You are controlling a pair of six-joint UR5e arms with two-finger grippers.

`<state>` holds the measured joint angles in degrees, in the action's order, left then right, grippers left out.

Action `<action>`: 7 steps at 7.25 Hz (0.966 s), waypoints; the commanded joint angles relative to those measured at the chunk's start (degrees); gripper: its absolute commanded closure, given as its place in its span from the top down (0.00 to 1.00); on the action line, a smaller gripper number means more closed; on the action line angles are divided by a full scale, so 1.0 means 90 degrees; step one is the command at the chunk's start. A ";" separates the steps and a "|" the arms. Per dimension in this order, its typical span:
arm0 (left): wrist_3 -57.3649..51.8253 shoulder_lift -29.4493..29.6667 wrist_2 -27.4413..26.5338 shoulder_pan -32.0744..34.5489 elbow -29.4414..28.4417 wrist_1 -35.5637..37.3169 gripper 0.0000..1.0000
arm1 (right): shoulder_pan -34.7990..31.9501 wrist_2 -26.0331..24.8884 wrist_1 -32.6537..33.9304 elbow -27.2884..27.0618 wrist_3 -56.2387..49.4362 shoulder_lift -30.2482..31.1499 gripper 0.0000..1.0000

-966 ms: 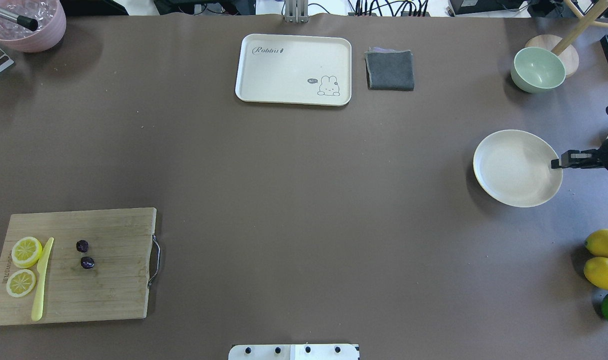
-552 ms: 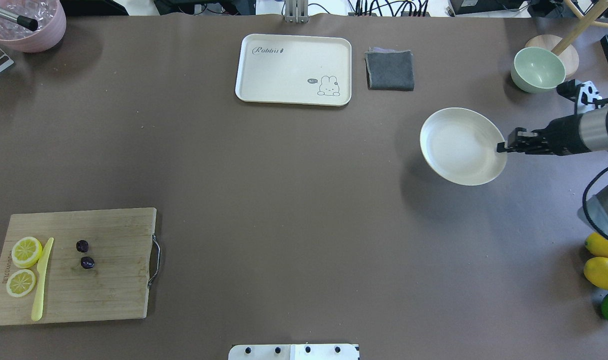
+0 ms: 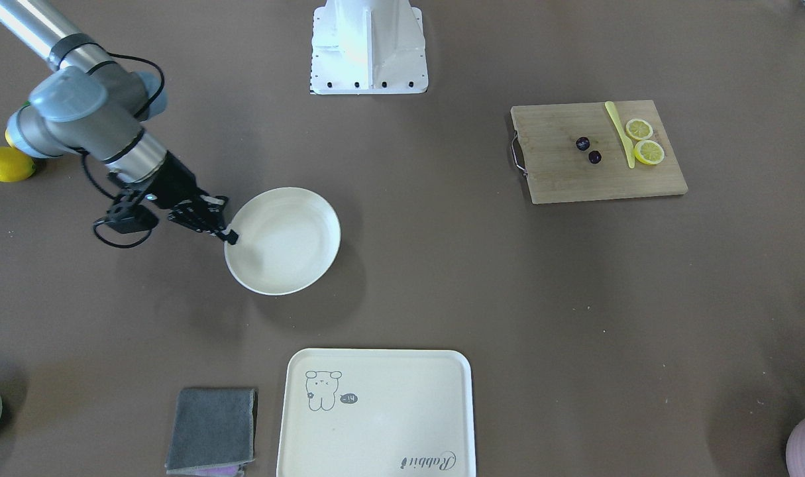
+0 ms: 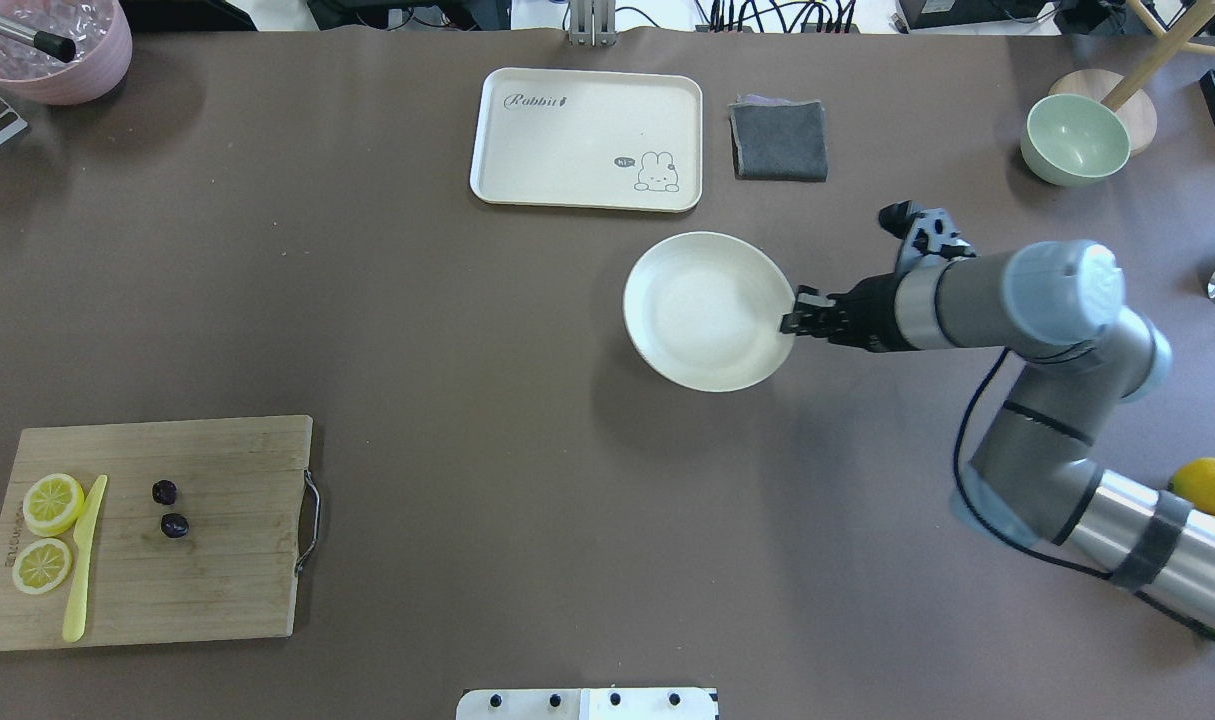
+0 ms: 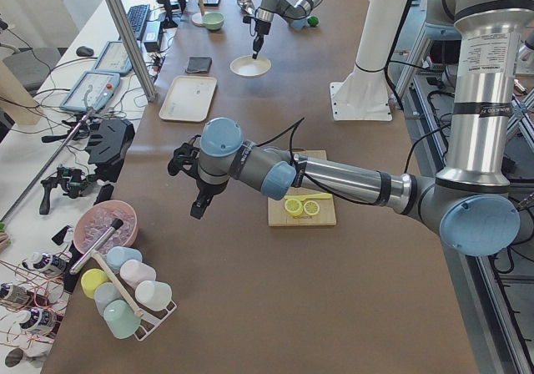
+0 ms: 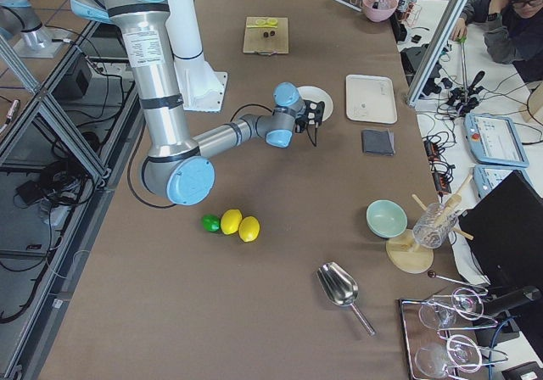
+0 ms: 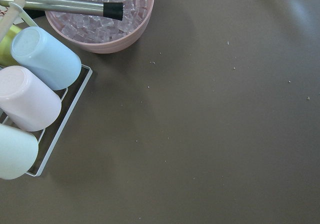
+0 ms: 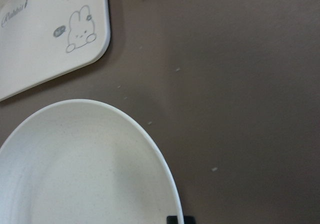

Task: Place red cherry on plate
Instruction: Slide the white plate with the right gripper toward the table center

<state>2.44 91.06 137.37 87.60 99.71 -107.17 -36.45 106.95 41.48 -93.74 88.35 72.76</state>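
**Right gripper holds the plate by its rim near the tray; the cherry sits on a distant cutting board**

A brown table is seen from above. The landmark is a cream tray with a rabbit drawing, at the far middle of the table.

The round cream-white plate is near the tray, on the tray's robot-facing side and slightly toward the robot's right. It is empty. The right gripper reaches in from the robot's right, its two black fingers pinched onto the plate's rim on the side away from the robot's left. A soft shadow spreads on the table below the plate, so it seems to be raised a little.

The red cherry, seen as two small dark glossy balls close together, lies on a wooden cutting board. The board is well apart from the tray, toward the robot's left and much nearer the robot. On the same board, farther from the tray than the cherry, are a yellow knife and two lemon slices.

A folded grey cloth lies just beside the tray on the robot's right.

The left gripper hangs above the table, well apart from the tray on the robot's left, near a pink bowl of clear cubes and a rack of pastel cups. Whether its fingers are spread or closed cannot be told.
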 commanded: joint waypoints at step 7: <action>0.0021 -0.0001 0.0000 -0.0027 -0.0024 -0.0007 0.98 | 0.1834 -0.2185 0.2227 -0.0160 0.0322 -0.1463 1.00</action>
<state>2.64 91.05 137.37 87.36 99.46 -107.23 -20.00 88.16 61.14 -95.12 92.45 59.85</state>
